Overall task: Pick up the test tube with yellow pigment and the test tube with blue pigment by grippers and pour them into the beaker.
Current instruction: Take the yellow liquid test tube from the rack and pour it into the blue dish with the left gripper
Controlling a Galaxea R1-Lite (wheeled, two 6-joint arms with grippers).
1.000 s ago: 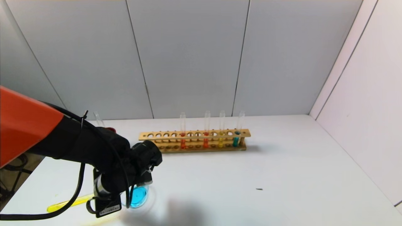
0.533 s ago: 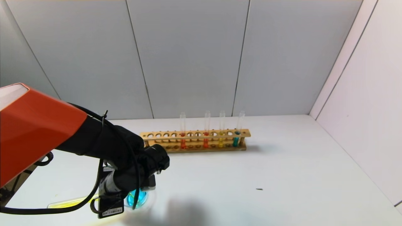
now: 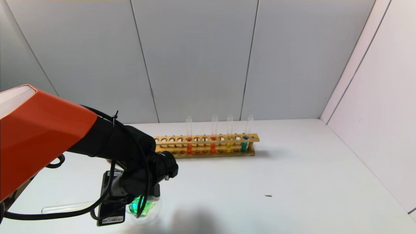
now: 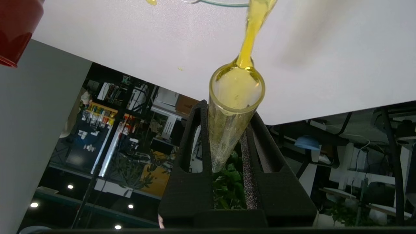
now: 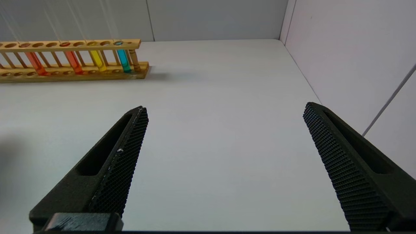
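My left gripper (image 3: 130, 196) hangs over the beaker (image 3: 152, 213) at the table's front left and is shut on the test tube with yellow pigment (image 3: 65, 206). The tube lies almost level, its body nearly clear. In the left wrist view the tube's mouth (image 4: 236, 87) sticks out just past the fingers (image 4: 195, 136) of my left gripper (image 4: 229, 112), and a yellow stream (image 4: 252, 29) runs to the beaker's rim (image 4: 224, 2). The beaker's liquid is green. A tube with blue pigment (image 3: 243, 145) stands in the wooden rack (image 3: 208, 139). My right gripper (image 5: 224, 109) is open and empty.
The rack also holds two orange-red tubes (image 3: 189, 148) and another yellow tube (image 3: 228, 147). A dark red cup (image 4: 16, 26) stands near the beaker. A small dark speck (image 3: 268, 196) lies on the white table. Walls close in behind and on the right.
My left arm has swung right and tipped the tube further. The yellow liquid has left the tube's body. The beaker's liquid has turned from blue to green.
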